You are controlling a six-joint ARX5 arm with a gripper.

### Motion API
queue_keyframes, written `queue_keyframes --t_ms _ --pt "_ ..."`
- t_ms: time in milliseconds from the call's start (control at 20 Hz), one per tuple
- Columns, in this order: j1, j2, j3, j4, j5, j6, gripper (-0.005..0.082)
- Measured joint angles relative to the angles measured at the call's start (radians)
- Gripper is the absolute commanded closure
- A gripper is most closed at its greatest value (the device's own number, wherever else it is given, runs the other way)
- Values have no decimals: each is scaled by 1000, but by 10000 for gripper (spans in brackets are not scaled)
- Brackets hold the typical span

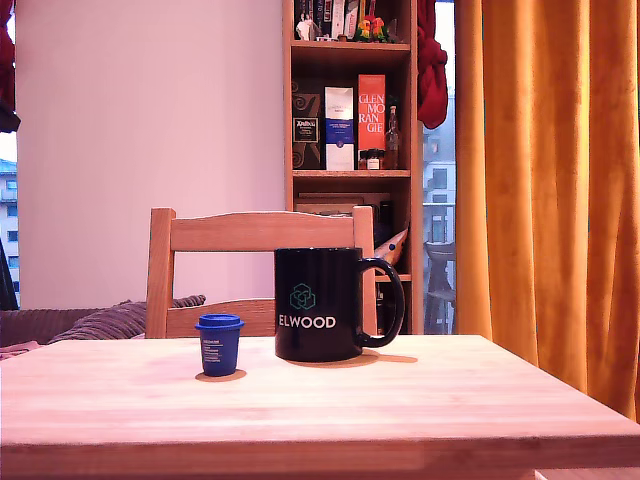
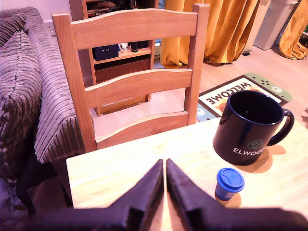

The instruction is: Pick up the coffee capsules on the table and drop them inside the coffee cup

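Standing rim-up on the wooden counter [image 1: 400,405], the blue coffee capsule [image 1: 219,343] sits just beside the black coffee cup [image 1: 319,304], on the exterior view's left of it and apart from it. The cup's handle points to that view's right. In the wrist view, the tool [image 2: 164,166] hangs above bare counter, clenched and grasping nothing. A wooden chair [image 1: 255,232] stands behind.

Dark two-fingered gripper [image 2: 165,166], fingertips nearly touching, holding nothing, above light wooden table [image 2: 120,168]. Glossy black cylindrical mug [image 2: 248,127], white lettering, interior appears empty. Small bright blue tapered capsule [image 2: 229,183] upright near mug. Slatted wooden chair [image 2: 132,82] beyond table's far edge.
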Motion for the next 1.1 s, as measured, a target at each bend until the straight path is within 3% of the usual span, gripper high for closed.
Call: queue_keyframes --t_ms 100,650,850,1100 --pt "0 0 -2 48 0 -53 790" --pt "-9 0 -2 102 1 -56 790" --pt "-61 0 -2 178 23 -49 790" --pt "-183 0 -17 288 44 -34 790"
